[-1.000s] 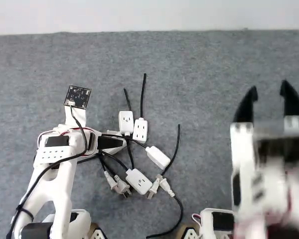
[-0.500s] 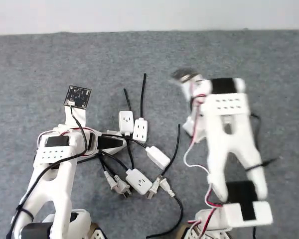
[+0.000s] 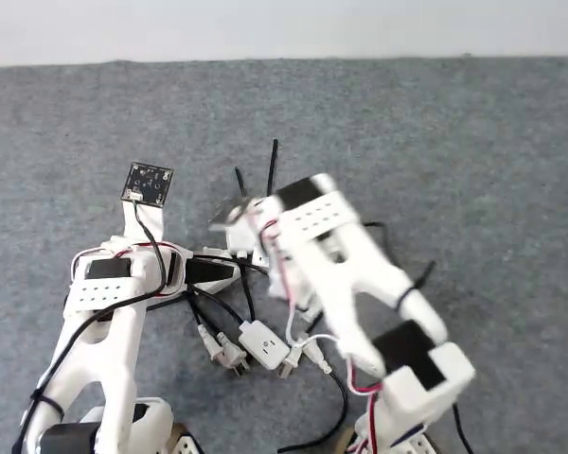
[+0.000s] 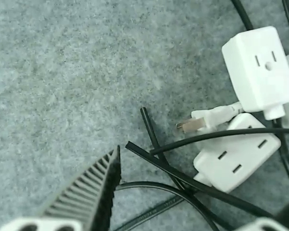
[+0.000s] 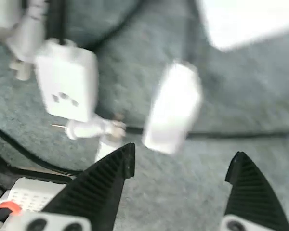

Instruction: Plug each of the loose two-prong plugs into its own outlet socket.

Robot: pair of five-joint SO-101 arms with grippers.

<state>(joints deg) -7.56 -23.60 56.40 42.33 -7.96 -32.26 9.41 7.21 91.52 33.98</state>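
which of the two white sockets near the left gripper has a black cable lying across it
The socket block with only slot pairs; a black cable crosses its face. The other socket, with the round ground hole, has a bare face.

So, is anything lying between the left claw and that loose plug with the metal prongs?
Yes. Black cable ends lie between the left gripper and the plug, right across the straight path.

Loose white two-prong plugs (image 4: 209, 119), unplugged, flat beside face-up white outlet sockets (image 4: 257, 67) in one tangled cluster
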